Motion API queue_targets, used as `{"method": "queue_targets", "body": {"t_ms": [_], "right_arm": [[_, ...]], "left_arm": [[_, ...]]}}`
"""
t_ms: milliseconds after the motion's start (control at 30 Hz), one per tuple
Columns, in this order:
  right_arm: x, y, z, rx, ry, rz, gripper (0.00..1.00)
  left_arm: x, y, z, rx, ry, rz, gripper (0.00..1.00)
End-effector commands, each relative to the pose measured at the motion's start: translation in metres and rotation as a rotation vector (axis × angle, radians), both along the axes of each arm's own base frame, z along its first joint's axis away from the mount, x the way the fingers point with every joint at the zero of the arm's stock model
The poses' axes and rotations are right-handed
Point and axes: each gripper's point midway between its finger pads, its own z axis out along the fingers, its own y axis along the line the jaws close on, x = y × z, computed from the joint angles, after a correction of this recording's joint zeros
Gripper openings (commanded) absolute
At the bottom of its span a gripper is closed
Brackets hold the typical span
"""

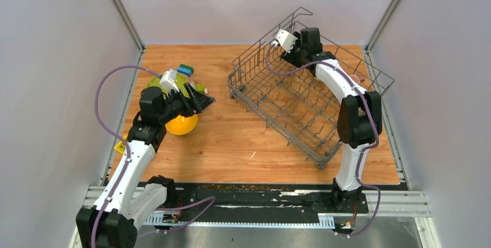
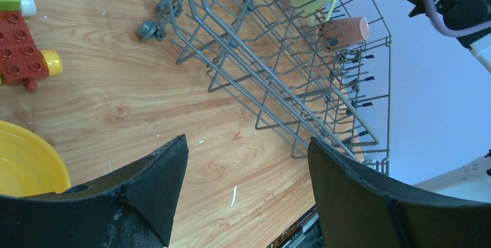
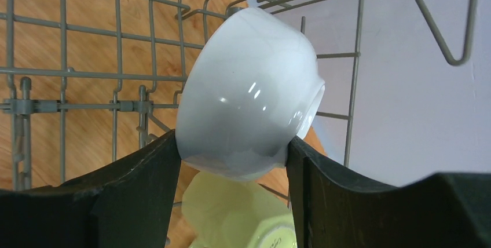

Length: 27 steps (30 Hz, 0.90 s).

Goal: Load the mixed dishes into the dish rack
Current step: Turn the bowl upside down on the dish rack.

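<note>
- Our right gripper grasps the white bowl inside the far end of the dish rack.
- A pink mug and a pale-green mug already lie in the rack.
- The yellow bowl and the lime-green plate remain on the table, and our left gripper is spread open and empty near them.
- The print on the pale-green mug is too small to read.

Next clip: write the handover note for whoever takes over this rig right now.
Left gripper: open, empty, near the yellow bowl.
Right gripper: shut on the white bowl, inside the dish rack at its far end.
Done: pink mug and pale-green mug are in the rack.
Left to do: set down the white bowl, then load the yellow bowl and green plate, both on the table beside the toy blocks.
</note>
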Motion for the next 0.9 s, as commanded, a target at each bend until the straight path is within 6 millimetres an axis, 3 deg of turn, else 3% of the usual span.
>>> {"method": "queue_targets", "body": {"t_ms": [0, 267, 400, 567, 700, 867], "right_arm": [[0.019, 0.003, 0.022, -0.109, -0.084, 0.106, 0.26], [0.05, 0.003, 0.005, -0.168, -0.093, 0.172, 0.26], [0.052, 0.013, -0.002, -0.16, -0.091, 0.232, 0.27], [0.052, 0.01, -0.014, -0.175, -0.073, 0.252, 0.38], [0.052, 0.007, -0.021, -0.179, -0.062, 0.26, 0.56], [0.051, 0.008, -0.024, -0.164, -0.057, 0.282, 0.59]], "left_arm": [[-0.002, 0.0, 0.021, 0.013, -0.073, -0.018, 0.82], [-0.007, 0.003, 0.027, 0.031, -0.092, -0.014, 0.82], [-0.008, 0.004, 0.027, 0.047, -0.094, -0.014, 0.82], [-0.009, 0.008, 0.027, 0.073, -0.096, -0.008, 0.82], [-0.008, 0.01, 0.026, 0.085, -0.098, 0.0, 0.82], [-0.007, 0.01, 0.025, 0.085, -0.098, 0.002, 0.82]]}}
